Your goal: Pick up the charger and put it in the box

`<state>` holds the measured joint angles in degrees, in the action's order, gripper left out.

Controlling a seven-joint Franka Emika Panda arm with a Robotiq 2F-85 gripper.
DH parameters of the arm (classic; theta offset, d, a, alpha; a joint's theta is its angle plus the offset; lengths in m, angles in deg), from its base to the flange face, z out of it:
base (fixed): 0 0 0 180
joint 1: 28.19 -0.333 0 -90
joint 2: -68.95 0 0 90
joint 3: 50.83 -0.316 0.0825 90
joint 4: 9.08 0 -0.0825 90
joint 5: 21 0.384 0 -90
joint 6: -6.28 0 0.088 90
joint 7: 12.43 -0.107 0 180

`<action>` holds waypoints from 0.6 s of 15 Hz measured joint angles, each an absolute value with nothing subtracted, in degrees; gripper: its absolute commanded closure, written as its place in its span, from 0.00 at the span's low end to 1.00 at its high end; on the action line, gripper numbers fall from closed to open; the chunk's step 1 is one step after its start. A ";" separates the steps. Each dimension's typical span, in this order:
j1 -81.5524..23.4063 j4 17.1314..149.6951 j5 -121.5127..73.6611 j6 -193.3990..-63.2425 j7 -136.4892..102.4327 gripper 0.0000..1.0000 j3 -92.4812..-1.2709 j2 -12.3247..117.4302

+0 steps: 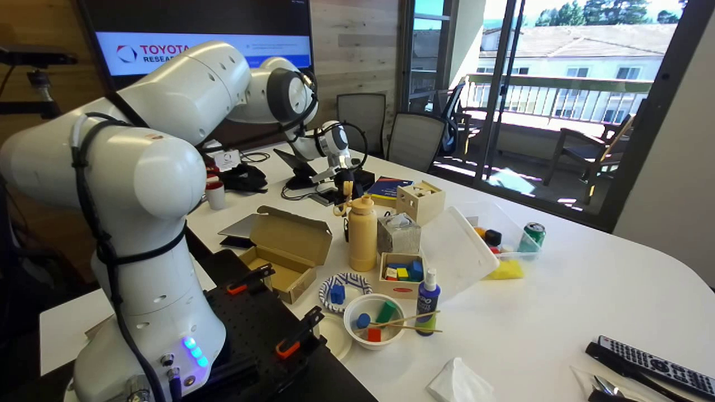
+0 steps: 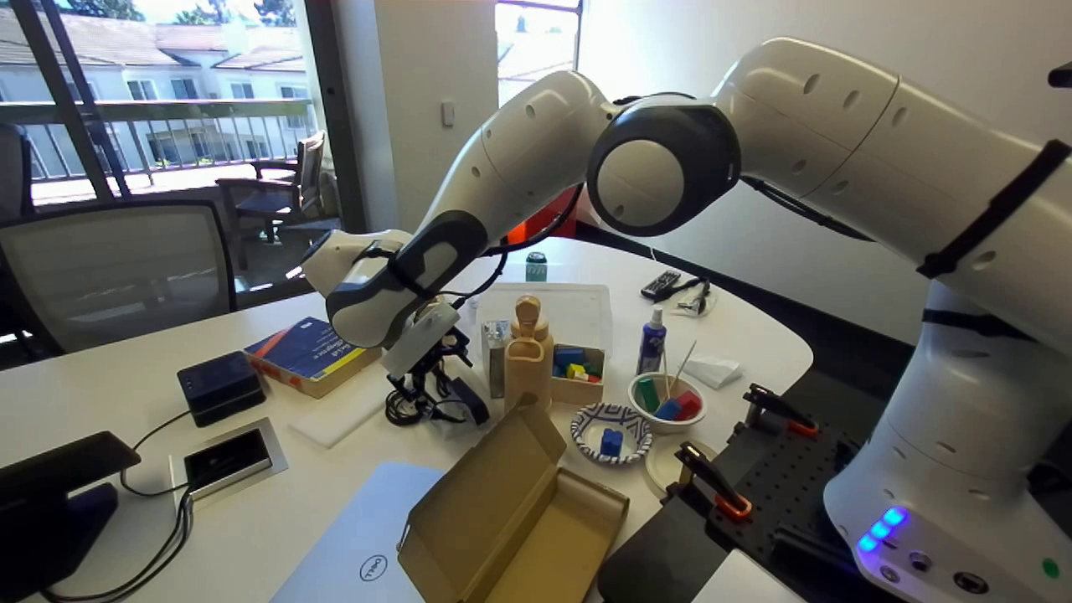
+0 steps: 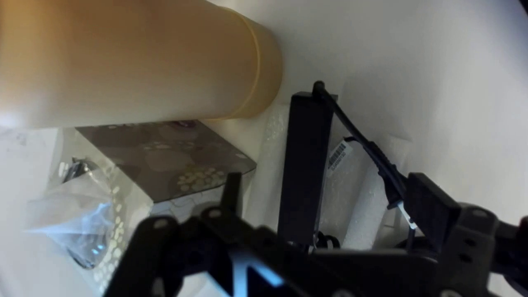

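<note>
The charger is a black block (image 3: 307,165) with a black cord (image 3: 350,128) beside it in the wrist view. It stands out from clear plastic wrap, close to the bottle. In an exterior view the charger (image 2: 469,400) shows beside my gripper (image 2: 440,389); elsewhere the bottle mostly hides it. My gripper (image 3: 330,189) is open, one finger on each side of the charger, with visible gaps to both. The right finger is close to the cord's plug. The tan cardboard box (image 2: 486,511) lies with its lid open nearer the robot base; it also shows in an exterior view (image 1: 296,234).
A tall tan bottle (image 1: 363,240) stands beside the gripper. A patterned tissue box (image 3: 173,161) is close by. A plate (image 2: 578,440), a bowl (image 2: 641,414), a block box (image 1: 401,287) and a spray bottle (image 1: 428,298) stand nearby. A laptop (image 2: 368,528) lies beside the box.
</note>
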<state>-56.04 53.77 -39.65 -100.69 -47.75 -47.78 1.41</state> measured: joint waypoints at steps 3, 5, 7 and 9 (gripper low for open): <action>-56.53 51.72 -39.65 -100.65 -48.63 0.00 -47.04 -0.91; -56.69 50.42 -39.65 -100.61 -49.04 0.00 -46.75 -2.23; -56.69 49.35 -39.65 -100.56 -49.57 0.00 -46.49 -3.25; -56.63 48.83 -39.65 -100.56 -50.41 0.00 -46.27 -3.80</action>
<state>-56.63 48.83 -39.65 -100.56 -50.41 -46.27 -3.80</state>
